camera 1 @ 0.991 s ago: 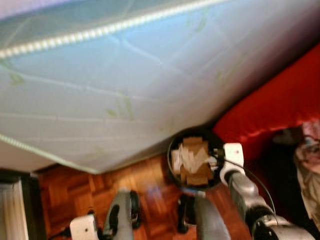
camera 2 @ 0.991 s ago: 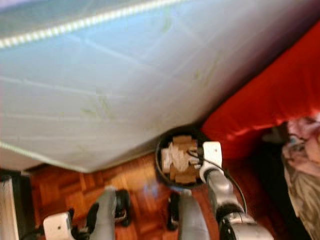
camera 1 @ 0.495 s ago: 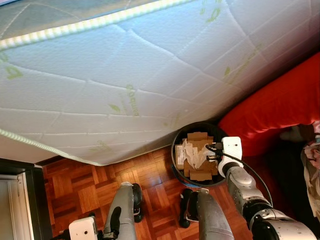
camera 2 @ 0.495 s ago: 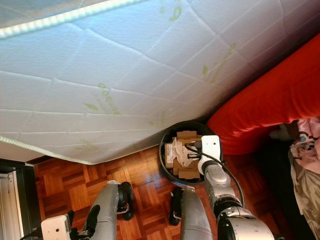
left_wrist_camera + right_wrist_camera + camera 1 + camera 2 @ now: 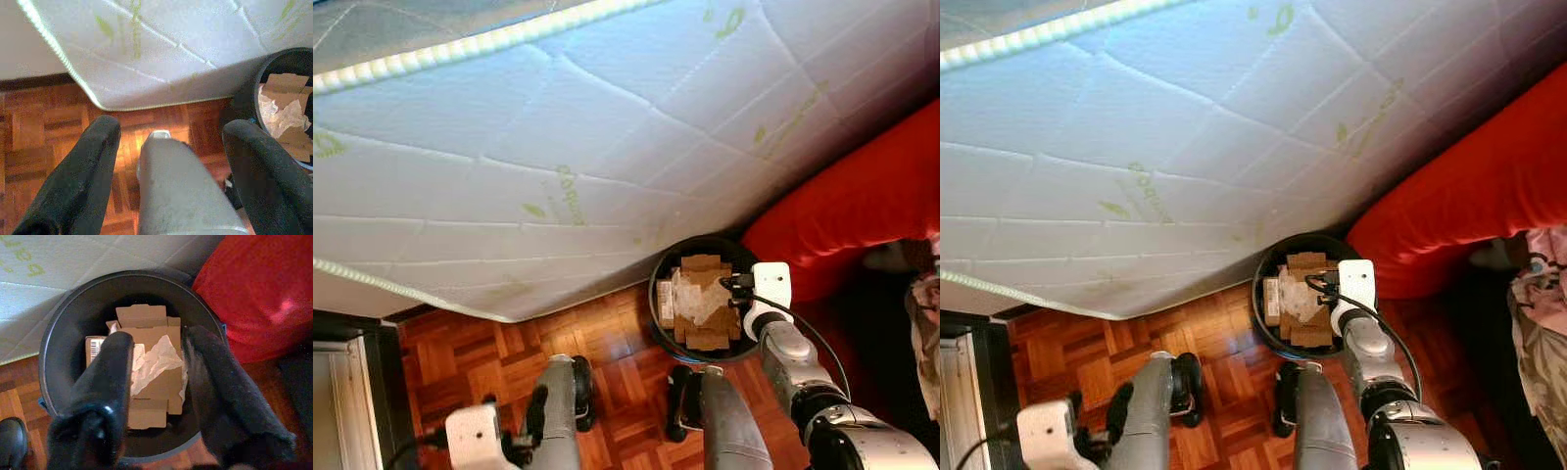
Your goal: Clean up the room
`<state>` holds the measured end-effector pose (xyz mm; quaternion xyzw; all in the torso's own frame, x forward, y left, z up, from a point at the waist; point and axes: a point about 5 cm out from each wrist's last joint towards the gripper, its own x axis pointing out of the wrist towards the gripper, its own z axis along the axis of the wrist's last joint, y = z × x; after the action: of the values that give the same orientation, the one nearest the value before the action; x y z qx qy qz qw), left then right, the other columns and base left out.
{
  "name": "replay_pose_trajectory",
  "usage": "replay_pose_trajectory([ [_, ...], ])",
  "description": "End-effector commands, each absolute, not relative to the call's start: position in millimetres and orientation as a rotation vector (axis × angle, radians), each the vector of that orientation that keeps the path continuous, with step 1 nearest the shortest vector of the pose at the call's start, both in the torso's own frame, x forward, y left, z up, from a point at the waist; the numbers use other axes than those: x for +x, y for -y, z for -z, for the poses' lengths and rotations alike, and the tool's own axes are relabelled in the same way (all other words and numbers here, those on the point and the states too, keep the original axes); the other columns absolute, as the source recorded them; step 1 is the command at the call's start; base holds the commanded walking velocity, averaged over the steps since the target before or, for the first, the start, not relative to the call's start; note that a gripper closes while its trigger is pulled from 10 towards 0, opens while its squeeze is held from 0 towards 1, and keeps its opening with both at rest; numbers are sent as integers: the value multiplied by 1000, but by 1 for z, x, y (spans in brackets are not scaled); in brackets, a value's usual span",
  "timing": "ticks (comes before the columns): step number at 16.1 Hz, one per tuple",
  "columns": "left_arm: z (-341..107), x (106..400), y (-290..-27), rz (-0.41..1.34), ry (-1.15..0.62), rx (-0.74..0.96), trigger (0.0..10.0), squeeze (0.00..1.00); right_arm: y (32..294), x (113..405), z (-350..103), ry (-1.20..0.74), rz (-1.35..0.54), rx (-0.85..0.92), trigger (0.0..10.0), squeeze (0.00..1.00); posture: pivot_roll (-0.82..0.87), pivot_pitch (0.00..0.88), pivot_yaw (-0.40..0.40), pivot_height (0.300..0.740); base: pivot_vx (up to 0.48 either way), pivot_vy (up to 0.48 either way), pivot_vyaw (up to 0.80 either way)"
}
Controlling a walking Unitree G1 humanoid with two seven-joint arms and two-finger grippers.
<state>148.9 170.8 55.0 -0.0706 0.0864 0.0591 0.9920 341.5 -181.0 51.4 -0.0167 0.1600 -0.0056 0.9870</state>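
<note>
I hold the right gripper (image 5: 159,382) wide and empty over the bin (image 5: 63,333), paper (image 5: 154,360) dropped at 12 o'clock; next I'd lift clear; left gripper (image 5: 166,161) wide, idle

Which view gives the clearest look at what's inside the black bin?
The right wrist view: it looks straight down into the bin, showing cardboard and crumpled paper between the right end effector's open fingers. The eye views show it small; the left wrist view catches its edge.
</note>
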Motion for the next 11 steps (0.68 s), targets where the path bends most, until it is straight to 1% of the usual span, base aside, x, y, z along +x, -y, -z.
replay_pose_trajectory([
  [1,-44,140,-174,-137,-243,-134,10000,0,184,328,-34,-387,19,-27,10000,63,153,574,-36,655,0,0,0],
  [2,-43,141,-175,-136,-245,-134,10000,0,183,328,-33,-390,10,-26,10000,0,150,568,-37,655,0,0,0],
  [3,-38,144,-176,-136,-253,-132,10000,0,182,326,-31,-389,3,-10,10000,0,139,545,-38,655,0,0,0],
  [5,-35,151,-177,-131,-252,-127,10000,0,180,325,-33,-332,-25,75,10000,0,134,504,-30,655,0,0,0],
  [6,-34,160,-178,-120,-244,-124,10000,0,184,323,-33,-312,1,77,10000,0,129,464,-22,655,0,0,0],
  [7,-36,169,-180,-102,-229,-113,10000,0,192,318,-31,-287,45,116,10000,0,123,447,-19,665,0,0,0],
  [9,-32,183,-184,-95,-225,-103,10000,0,196,310,-25,-280,59,134,10000,0,97,383,-14,690,0,0,0],
  [10,-25,194,-187,-90,-233,-96,10000,0,198,299,-15,-302,65,145,10000,0,81,328,-12,705,0,0,0],
  [11,-22,198,-188,-88,-238,-94,10000,0,199,293,-9,-320,67,148,10000,0,78,319,-11,715,0,0,0],
])
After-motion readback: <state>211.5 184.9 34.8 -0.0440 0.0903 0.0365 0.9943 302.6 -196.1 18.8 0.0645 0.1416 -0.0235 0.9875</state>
